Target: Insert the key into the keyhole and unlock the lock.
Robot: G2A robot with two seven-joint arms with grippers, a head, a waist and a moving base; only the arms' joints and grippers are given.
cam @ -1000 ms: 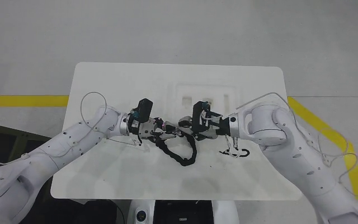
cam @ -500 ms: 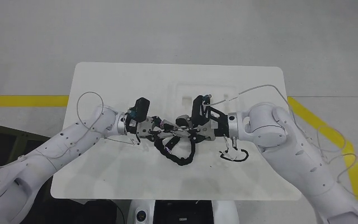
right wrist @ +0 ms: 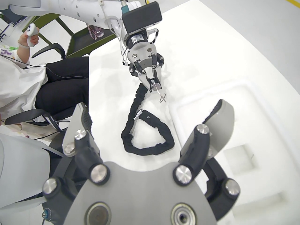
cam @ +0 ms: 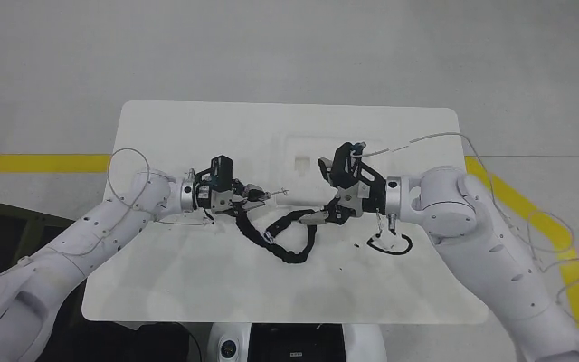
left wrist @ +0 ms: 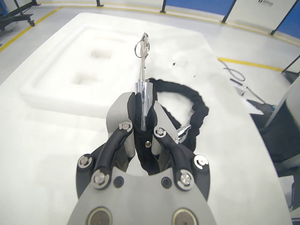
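My left gripper is shut on the chrome lock cylinder, at the end of a black fabric-sleeved chain. The silver key with its ring sticks out of the cylinder's front. In the right wrist view the chain loops on the table, and its metal pin end lies free, apart from the cylinder. My right gripper hangs open and empty over the loop, facing the left gripper. From above, the left gripper and right gripper are apart, the key between them.
A white foam tray with shallow pockets lies at the back middle of the table. A short black cable hangs from the right arm's wrist. The table's front edge is well clear of the chain loop.
The two grippers have drawn apart. The right one let go, opened and backed off to the right. The left one moved left with the cylinder, and the chain's pin end now lies free.
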